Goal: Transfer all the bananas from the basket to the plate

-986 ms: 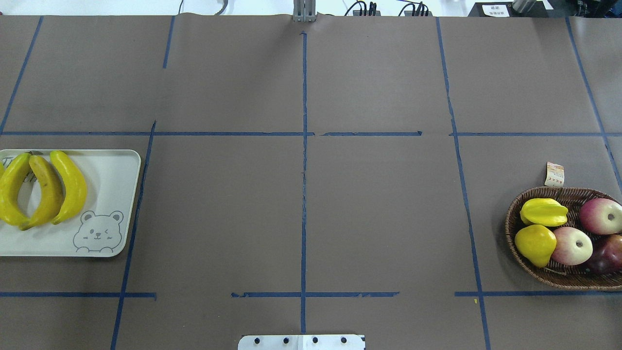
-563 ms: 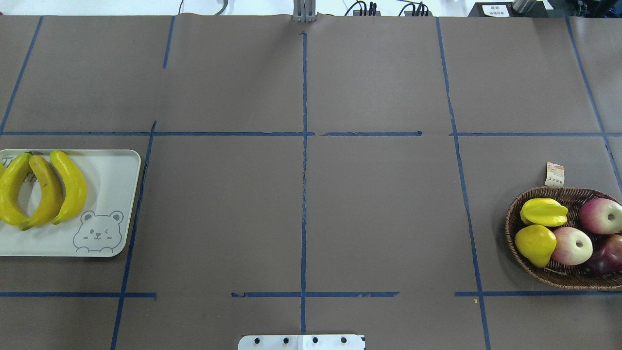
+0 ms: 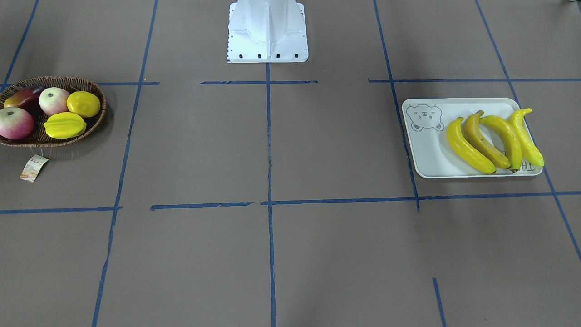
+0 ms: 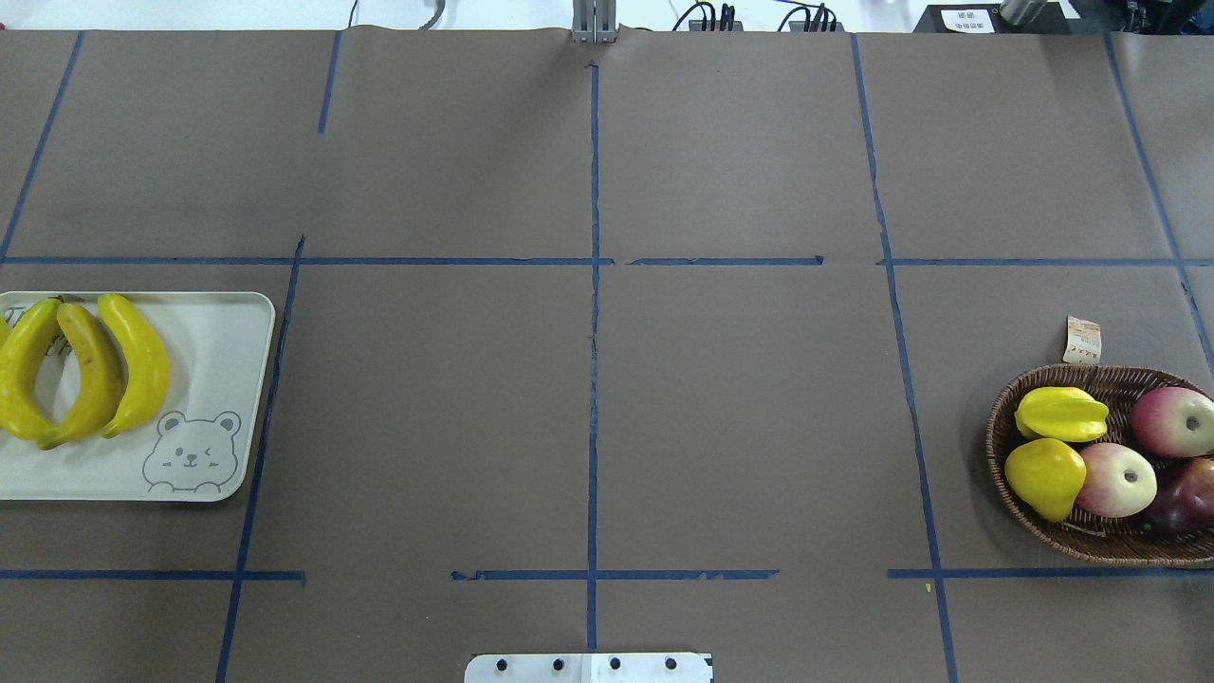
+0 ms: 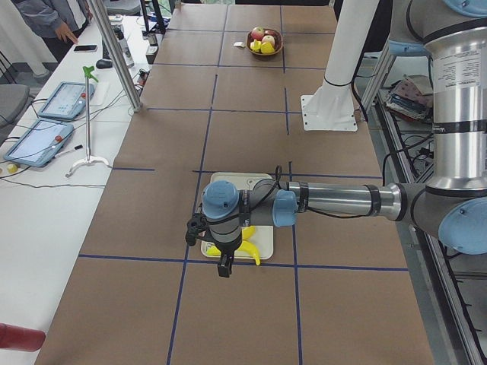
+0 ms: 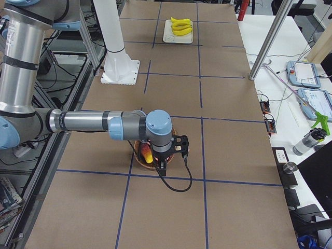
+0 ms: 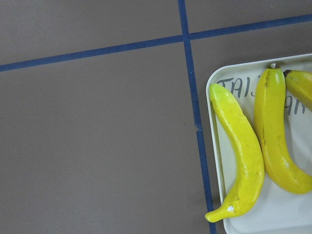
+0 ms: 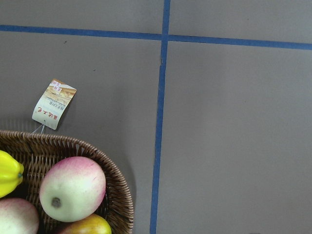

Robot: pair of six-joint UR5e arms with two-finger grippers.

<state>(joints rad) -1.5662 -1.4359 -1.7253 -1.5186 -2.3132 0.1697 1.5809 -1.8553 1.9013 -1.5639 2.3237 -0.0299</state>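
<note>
starfruit (image 4: 1062,415) beside yellow fruit (image 4: 1043,477) | pink apples (image 4: 1117,479) | blue tape lines (image 4: 593,379)

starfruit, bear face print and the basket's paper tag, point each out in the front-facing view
ridged yellow starfruit (image 3: 65,125), exterior front-facing view, middle of its top ridge
grey bear face print (image 3: 424,117), exterior front-facing view, centre of the face
small paper tag (image 3: 34,168), exterior front-facing view, middle of the card

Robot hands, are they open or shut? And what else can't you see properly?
Left gripper: only in the exterior left view, small and side-on; open or shut unclear.
Right gripper: same, exterior right view only.
Bananas: overhead view's left edge cuts off the fourth.
Plate: lettering partly under them.
Basket: overhead view's right edge crops it.
</note>
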